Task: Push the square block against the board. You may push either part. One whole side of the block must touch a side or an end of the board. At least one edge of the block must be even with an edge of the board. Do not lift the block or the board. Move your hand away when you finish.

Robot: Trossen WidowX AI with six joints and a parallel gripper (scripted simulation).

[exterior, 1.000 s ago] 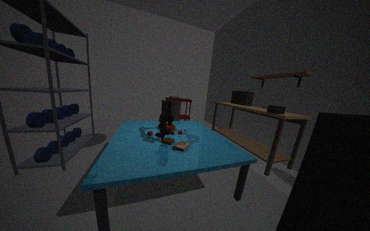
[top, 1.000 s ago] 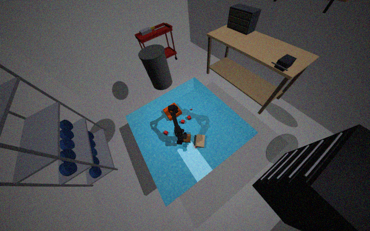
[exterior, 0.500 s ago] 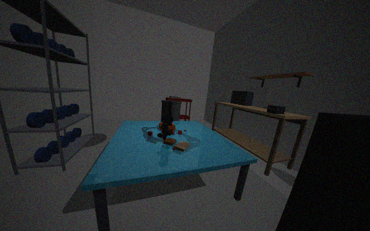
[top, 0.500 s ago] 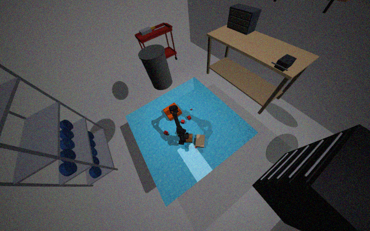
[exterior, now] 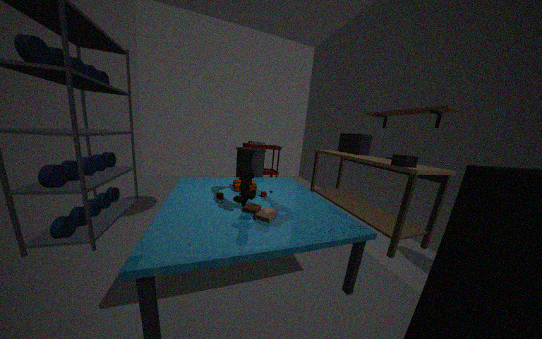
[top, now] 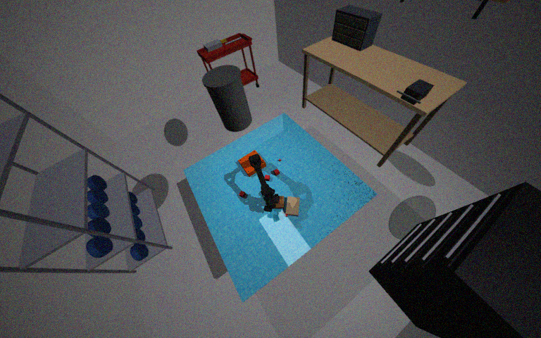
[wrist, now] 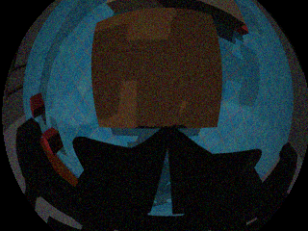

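Note:
The square block (top: 280, 202) (exterior: 251, 207) (wrist: 156, 72) is brown and lies flat on the blue table. The pale board (top: 292, 206) (exterior: 266, 214) (wrist: 229, 9) lies just beyond it, on the side away from my gripper. A thin dark strip shows between them in the top view; whether they touch is too small to tell. The board reaches past the block on one side. My gripper (top: 275, 203) (exterior: 244, 204) (wrist: 168, 130) is shut and empty, its tips low at the block's near side, touching or nearly so.
Small red cubes (top: 242, 193) (exterior: 219, 195) (wrist: 37, 105) lie around the arm's orange base (top: 245, 166). A small red thing (top: 286, 215) (wrist: 243, 30) shows beside the board's corner. The arm stands behind the gripper.

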